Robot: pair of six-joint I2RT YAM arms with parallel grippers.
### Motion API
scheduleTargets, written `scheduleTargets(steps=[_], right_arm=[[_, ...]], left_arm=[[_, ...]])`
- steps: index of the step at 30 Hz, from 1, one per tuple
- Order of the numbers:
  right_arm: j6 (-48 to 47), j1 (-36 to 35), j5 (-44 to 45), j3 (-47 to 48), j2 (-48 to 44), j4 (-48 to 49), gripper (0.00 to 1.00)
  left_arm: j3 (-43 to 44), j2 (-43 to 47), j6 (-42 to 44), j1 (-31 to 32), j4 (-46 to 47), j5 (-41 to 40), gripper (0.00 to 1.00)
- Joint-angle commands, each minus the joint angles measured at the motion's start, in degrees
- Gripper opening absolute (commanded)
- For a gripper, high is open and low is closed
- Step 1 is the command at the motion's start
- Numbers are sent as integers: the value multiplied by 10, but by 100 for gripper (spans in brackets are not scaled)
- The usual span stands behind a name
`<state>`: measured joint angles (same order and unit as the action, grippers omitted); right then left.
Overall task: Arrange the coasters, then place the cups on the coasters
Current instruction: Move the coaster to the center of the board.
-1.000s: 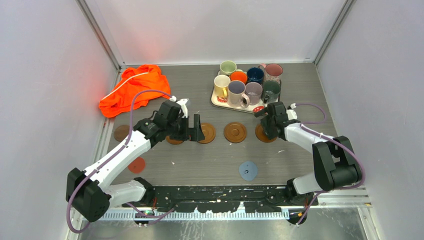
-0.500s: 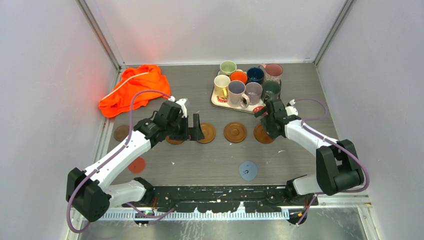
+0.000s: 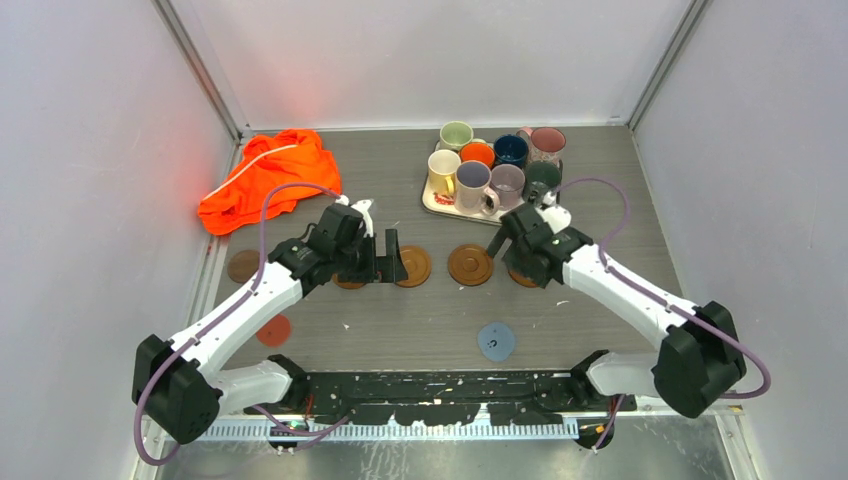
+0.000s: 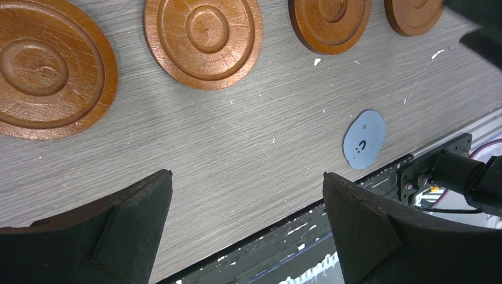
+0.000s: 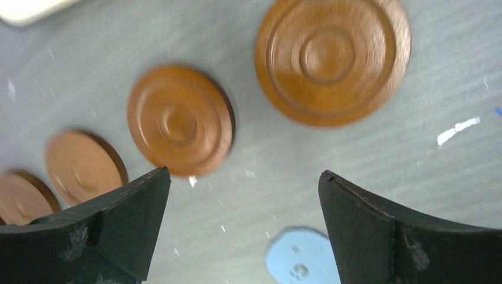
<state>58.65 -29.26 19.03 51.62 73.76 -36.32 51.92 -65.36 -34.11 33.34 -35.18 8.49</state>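
Four brown wood coasters lie in a row: one (image 3: 349, 280) half under my left gripper (image 3: 380, 262), then (image 3: 413, 266), (image 3: 470, 265), and the rightmost (image 3: 524, 276), mostly covered by my right gripper (image 3: 522, 262). A dark brown coaster (image 3: 243, 265), a red coaster (image 3: 272, 330) and a light-blue coaster (image 3: 496, 341) lie apart from the row. Several cups (image 3: 472, 185) stand on the strawberry-print tray (image 3: 432, 203). Both grippers hover open and hold nothing: left gripper (image 4: 247, 174), right gripper (image 5: 244, 171). The left wrist view shows the row (image 4: 204, 41); the blurred right wrist view shows it too (image 5: 333, 59).
An orange cloth (image 3: 270, 178) is bunched at the back left by the wall. The black base rail (image 3: 450, 385) runs along the near edge. Grey walls close in on the left, back and right.
My right arm has risen and turned over the rightmost wood coaster, its gripper still open. The left arm has hardly moved. The rightmost wood coaster has shifted slightly left; no other coaster or cup has shifted.
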Motion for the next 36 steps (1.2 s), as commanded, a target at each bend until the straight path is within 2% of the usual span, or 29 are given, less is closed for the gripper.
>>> scheduleTargets(steps=[1, 7, 17, 24, 36], right_arm=[[8, -85, 61, 3, -45, -124, 100], [21, -177, 56, -19, -89, -175, 100], [41, -285, 26, -60, -70, -183, 100], [16, -312, -13, -84, -24, -132, 100], [4, -316, -45, -111, 54, -66, 100]], left_arm=[[10, 10, 0, -2, 10, -6, 100], [12, 10, 4, -2, 6, -6, 100], [8, 16, 4, -3, 4, -9, 100], [10, 14, 7, -2, 2, -9, 100], [14, 5, 11, -3, 0, -13, 100]])
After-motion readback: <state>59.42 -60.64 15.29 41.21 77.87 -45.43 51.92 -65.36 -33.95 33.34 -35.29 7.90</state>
